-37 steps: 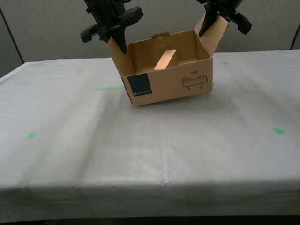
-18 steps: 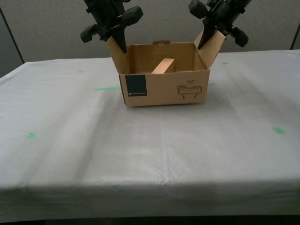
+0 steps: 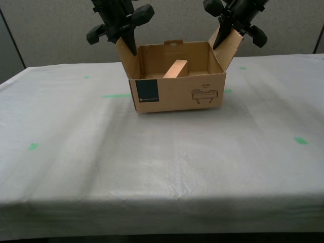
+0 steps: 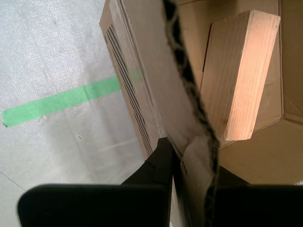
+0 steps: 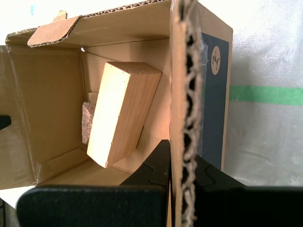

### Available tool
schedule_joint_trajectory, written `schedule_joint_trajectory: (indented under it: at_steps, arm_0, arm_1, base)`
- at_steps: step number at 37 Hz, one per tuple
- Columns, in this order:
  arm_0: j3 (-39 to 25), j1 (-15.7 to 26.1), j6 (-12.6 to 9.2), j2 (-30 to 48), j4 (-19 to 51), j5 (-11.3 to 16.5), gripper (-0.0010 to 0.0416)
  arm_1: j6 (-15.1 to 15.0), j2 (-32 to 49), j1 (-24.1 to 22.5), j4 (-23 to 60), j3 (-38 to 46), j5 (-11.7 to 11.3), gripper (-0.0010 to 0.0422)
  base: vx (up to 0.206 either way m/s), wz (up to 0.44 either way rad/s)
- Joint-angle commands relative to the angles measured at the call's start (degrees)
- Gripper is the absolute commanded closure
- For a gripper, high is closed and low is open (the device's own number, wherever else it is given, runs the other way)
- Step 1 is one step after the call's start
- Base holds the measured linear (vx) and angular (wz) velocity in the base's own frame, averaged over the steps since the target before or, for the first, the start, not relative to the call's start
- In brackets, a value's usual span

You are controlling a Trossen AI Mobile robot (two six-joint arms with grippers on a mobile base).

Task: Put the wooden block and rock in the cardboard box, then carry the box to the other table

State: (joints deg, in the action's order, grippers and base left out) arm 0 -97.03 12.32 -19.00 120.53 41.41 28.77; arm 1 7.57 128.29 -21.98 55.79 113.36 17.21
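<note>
— Where's the wooden block [image 5: 120, 111]?
— Inside the cardboard box [image 3: 177, 96], leaning at a slant against an inner wall, just past my first gripper [image 5: 182, 158] on the inner side of the flap it holds. The rock [image 5: 88, 123] is tucked low on the block's far side from that gripper, touching or nearly touching it.
— And the box itself?
— It's held just above the cloth-covered bench [image 3: 162, 162]. The blue label [image 3: 147, 93] faces the exterior camera, and the back flap with the handle tab stands upright.
— What's the grip like?
— My first gripper is pinching one side flap, with a finger on each face of the cardboard. My second gripper [image 4: 189, 149] is doing the same on the opposite side flap, clamped across the corrugated edge, with the block just beyond it inside the box.
— How are the arms set?
— Both come down from above, each angled in toward the box, and the two flaps splay outward at the jaws. A green tape strip [image 5: 267, 94] lies on the cloth outside the flap held by my first gripper.
</note>
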Motion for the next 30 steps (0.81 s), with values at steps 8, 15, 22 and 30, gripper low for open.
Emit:
schedule_joint_trajectory:
  at_steps: [8,15,22,30]
  arm_0:
    - [0.46,0.48,-0.02,-0.04,-1.03,-2.14,0.0383]
    - [0.46,0.66,-0.09,-0.04,-1.14,-2.27,0.0316]
    - [0.46,0.9,-0.09,-0.04,-1.14,-2.27,0.0235]
    - [0.46,0.96,-0.09,-0.04,-1.09,-2.25,0.0129]
  arm_1:
    - [-0.13,-0.07,-0.07,-0.2,0.07,1.22,0.0412]
    - [-0.13,-0.07,-0.04,-0.2,0.07,1.22,0.0412]
    - [-0.59,-0.07,-0.02,-0.17,0.07,1.22,0.038]
    - [-0.74,-0.07,-0.02,-0.22,0.07,1.2,0.0285]
  base:
    - [0.0,0.0]
    - [0.0,0.0]
    - [0.0,0.0]
    - [0.0,0.0]
